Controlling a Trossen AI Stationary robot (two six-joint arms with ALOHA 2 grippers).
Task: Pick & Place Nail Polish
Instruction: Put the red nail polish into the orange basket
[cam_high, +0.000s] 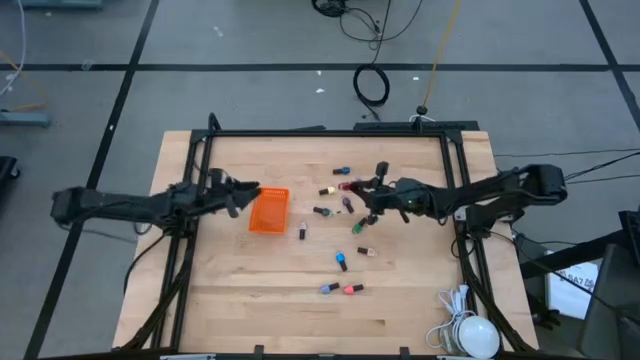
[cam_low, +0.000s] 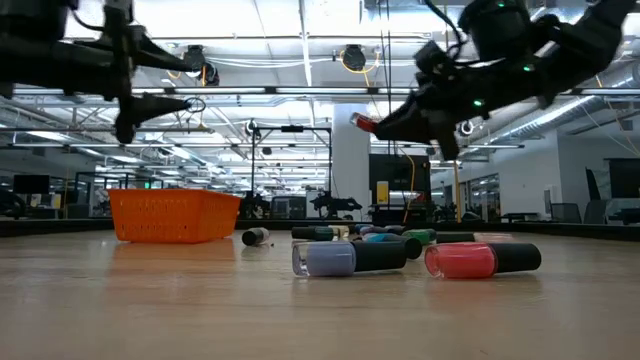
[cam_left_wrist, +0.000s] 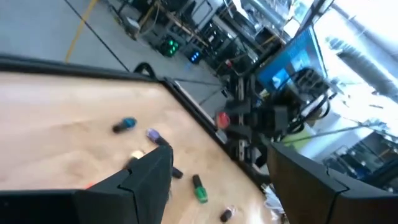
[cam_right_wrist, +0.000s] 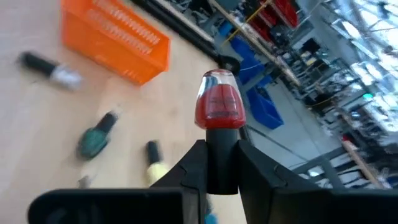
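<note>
the right pincer (cam_right_wrist: 217, 163) is clamping a red nail polish bottle (cam_right_wrist: 217, 107) by its dark cap above the desk (cam_high: 420, 310), the orange basket (cam_high: 268, 211) lying well off toward the left pincer (cam_high: 238, 196), which is apparently hovering wide beside it.

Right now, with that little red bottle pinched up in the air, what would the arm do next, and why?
Probably carry it leftward to the left gripper and then let go once that one has closed on it. The right gripper is shut on the red nail polish bottle by its dark cap, lifted off the table, and the basket sits some way off to its left.
</note>
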